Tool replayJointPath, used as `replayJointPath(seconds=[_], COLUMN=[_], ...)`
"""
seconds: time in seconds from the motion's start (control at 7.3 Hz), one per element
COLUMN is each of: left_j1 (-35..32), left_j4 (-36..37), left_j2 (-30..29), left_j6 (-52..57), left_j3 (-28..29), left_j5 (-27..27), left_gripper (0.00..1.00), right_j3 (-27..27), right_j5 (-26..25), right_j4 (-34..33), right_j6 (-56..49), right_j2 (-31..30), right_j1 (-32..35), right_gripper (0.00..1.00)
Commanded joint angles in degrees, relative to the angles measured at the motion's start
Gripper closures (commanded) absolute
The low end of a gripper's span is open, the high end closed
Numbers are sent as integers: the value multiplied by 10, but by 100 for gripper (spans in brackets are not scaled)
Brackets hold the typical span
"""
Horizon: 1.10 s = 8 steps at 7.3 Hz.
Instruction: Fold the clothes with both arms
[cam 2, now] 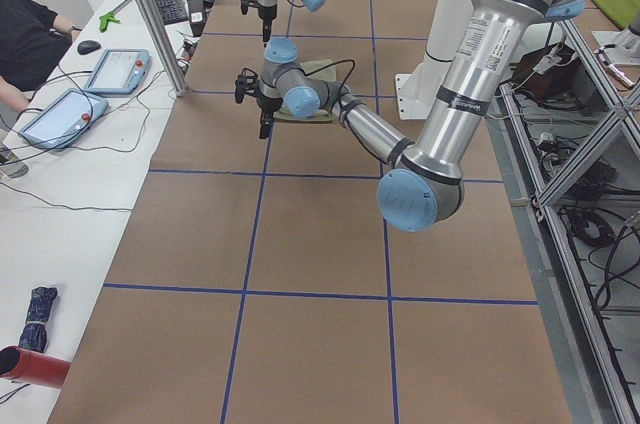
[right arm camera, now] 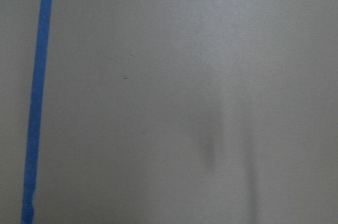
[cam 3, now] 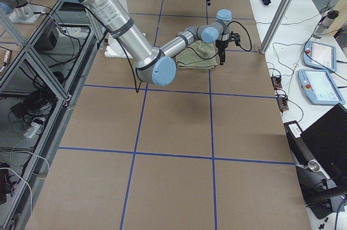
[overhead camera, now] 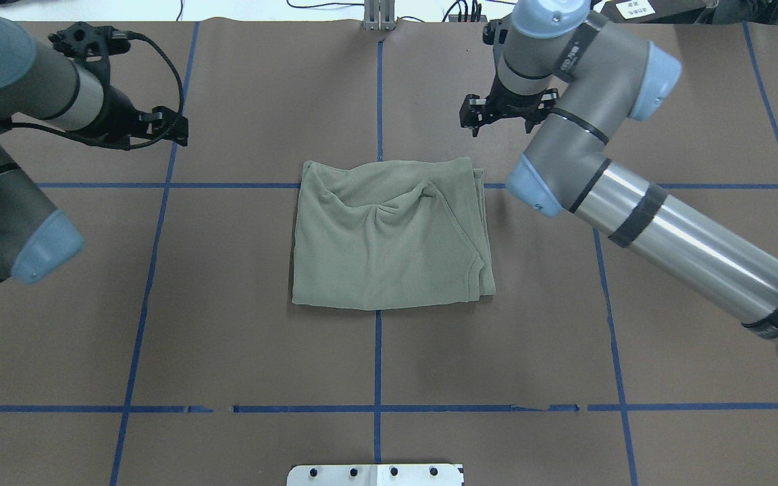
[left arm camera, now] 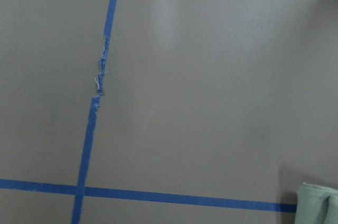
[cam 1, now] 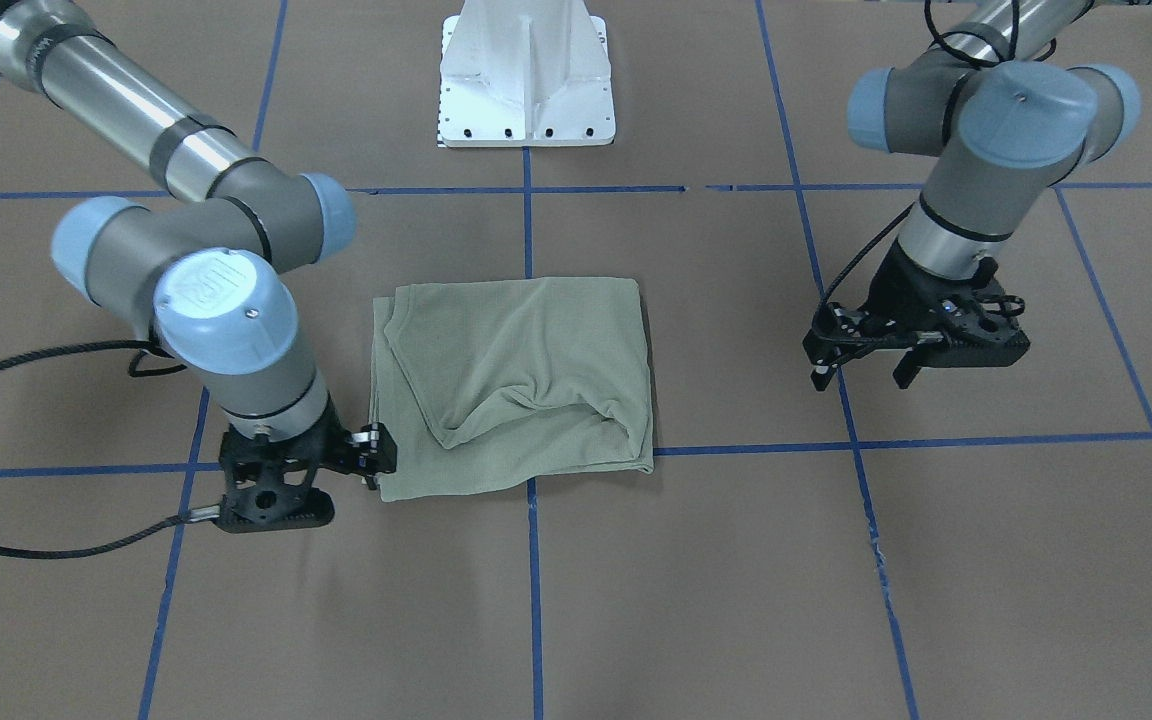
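A: Black left gripper (overhead camera: 171, 126) sits upper left in the overhead view, fingers spread, empty. Shirt (overhead camera: 389, 250) lies folded at centre, with a pucker near its top edge.
B: Right gripper (overhead camera: 505, 120) is just upper right of it, also spread, empty. I'd pinch both top corners, tension evenly, lay flat. Don't drag the stack.

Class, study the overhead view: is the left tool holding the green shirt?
No, the left tool hangs over the table, well apart from the shirt.
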Motion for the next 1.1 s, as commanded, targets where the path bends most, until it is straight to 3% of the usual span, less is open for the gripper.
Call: replayJointPath(seconds=[0.0, 0.27, 0.55, 0.68, 0.82, 0.96], left_j1=[-81, -206, -278, -307, -311, -311], left_j4=[0, 5, 18, 9, 7, -3], left_j2=[120, 204, 225, 239, 230, 230], left_j6=[183, 487, 532, 530, 525, 527], left_j3=[-60, -46, 4, 10, 13, 18], left_j5=[-35, -74, -107, -111, -111, -115], left_gripper=[0, 0, 0, 0, 0, 0], right_j3=[172, 229, 205, 161, 107, 111], right_j5=[8, 72, 96, 144, 211, 214], right_j4=[-130, -130, -136, -130, -124, -108], right_j6=[-137, -260, -498, -553, -553, -561], right_j2=[-108, -231, -310, -340, -337, -342], right_j1=[50, 132, 248, 315, 337, 348], right_gripper=[0, 0, 0, 0, 0, 0])
